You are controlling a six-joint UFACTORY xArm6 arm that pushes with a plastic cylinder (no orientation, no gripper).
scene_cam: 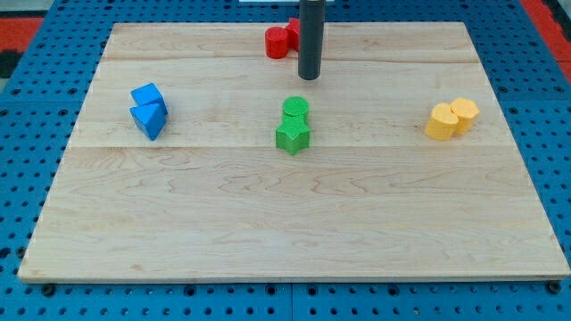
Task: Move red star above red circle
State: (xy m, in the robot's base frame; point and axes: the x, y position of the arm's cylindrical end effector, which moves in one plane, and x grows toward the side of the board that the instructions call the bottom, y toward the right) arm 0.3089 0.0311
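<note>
A red circle lies near the board's top edge, left of the rod. A second red block, the red star, sits just behind it and is mostly hidden by the rod; its shape cannot be made out. The two red blocks touch. My rod comes down from the view's top and my tip rests on the board just below and right of the red blocks, above the green pair.
A green circle and green star touch at the board's middle. A blue cube and blue triangle sit at the left. Two yellow blocks sit at the right. The wooden board lies on blue pegboard.
</note>
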